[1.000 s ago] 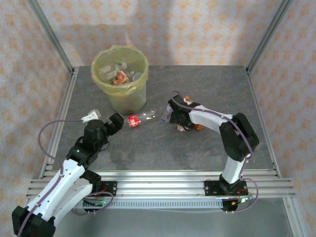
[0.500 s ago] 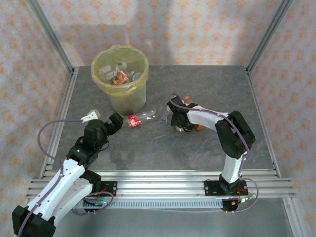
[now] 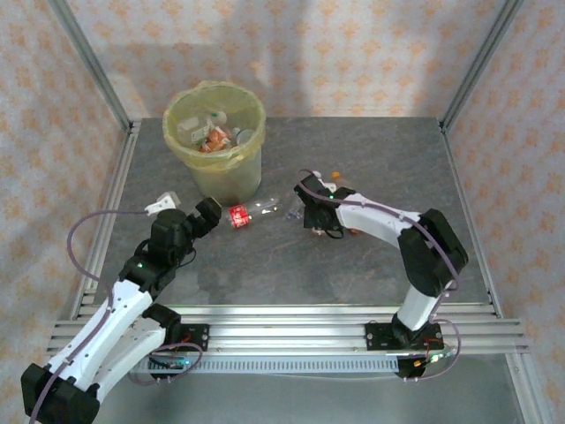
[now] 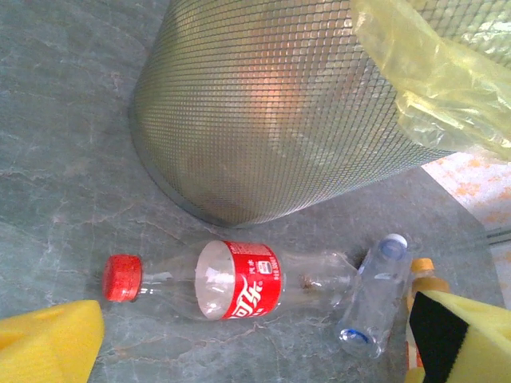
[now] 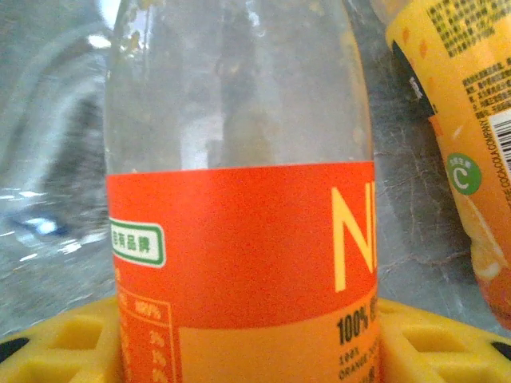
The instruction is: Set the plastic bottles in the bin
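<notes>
Several plastic bottles (image 3: 212,134) already sit inside the bin (image 3: 228,181), far-left on the table (image 3: 371,150); more lie on the table just in front of it. Closest to the bin is a red-label bottle (image 3: 240,216), on its side and not touching the bin wall. In the left wrist view this red-label bottle (image 4: 239,289) is clear and looks empty, w/ its red cap (image 4: 121,277) pointing left and its base end against a clear blue-cap bottle (image 4: 371,299). An orange-cap bottle (image 4: 423,275) sits right behind that one. Above them are the bin's mesh wall (image 4: 263,112) and the yellow bag (image 4: 431,64) folded over the rim.

Left gripper (image 3: 212,212) is well above the table, next to the red-label bottle's cap end. Its jaws are spread wide, w/ the yellow pads (image 4: 48,343) at the bottom corners of its view and nothing btwn them.

Right gripper (image 3: 309,212) is down among the bottles at mid-table. In the right wrist view an orange-label bottle (image 5: 239,239) lies btwn its yellow pads (image 5: 64,351), clear above the label. The pads flank it closely on both sides, and the jaws are clamped on it. A second orange bottle (image 5: 455,136) lies to its right, w/ clear plastic (image 5: 48,159) to its left.
</notes>
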Robot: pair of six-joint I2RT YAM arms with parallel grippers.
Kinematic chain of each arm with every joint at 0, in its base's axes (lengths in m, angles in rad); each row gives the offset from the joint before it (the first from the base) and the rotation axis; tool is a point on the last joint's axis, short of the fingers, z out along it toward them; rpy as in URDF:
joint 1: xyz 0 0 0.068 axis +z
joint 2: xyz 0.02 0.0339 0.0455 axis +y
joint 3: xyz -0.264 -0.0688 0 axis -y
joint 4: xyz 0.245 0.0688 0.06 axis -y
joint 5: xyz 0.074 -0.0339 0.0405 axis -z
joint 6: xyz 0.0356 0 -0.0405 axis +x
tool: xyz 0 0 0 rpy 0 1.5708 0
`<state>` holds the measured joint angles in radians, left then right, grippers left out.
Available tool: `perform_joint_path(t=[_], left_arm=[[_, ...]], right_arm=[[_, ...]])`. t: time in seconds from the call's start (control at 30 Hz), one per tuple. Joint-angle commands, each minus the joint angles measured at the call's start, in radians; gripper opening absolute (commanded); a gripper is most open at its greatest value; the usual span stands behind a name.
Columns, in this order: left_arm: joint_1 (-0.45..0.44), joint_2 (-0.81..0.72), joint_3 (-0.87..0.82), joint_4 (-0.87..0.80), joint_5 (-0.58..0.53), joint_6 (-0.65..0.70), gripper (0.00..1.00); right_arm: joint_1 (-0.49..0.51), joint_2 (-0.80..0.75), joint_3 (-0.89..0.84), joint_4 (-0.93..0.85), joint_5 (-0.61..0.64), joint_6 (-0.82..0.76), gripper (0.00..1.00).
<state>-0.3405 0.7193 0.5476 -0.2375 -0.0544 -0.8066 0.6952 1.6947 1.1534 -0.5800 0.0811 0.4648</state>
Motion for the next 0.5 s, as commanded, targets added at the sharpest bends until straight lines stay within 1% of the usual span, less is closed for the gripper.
perform_joint_path(t=[0.0, 0.13, 0.3, 0.37, 0.47], left_arm=[[-0.005, 0.021, 0.056, -0.016, 0.023, 0.010, 1.00], [-0.005, 0.060, 0.109, -0.035, 0.053, 0.022, 1.00], [-0.006, 0.121, 0.185, -0.042, 0.119, 0.048, 1.00], [-0.006, 0.152, 0.224, -0.038, 0.172, 0.064, 1.00], [-0.006, 0.205, 0.287, -0.023, 0.275, 0.092, 1.00]], right_arm=[[0.026, -0.094, -0.011, -0.027, 0.064, -0.051, 0.49], [0.058, -0.208, -0.066, 0.080, 0.022, -0.124, 0.47], [0.064, -0.356, -0.185, 0.309, -0.137, -0.199, 0.45], [0.064, -0.409, -0.234, 0.407, -0.219, -0.214, 0.45], [0.064, -0.457, -0.283, 0.523, -0.299, -0.227, 0.45]])
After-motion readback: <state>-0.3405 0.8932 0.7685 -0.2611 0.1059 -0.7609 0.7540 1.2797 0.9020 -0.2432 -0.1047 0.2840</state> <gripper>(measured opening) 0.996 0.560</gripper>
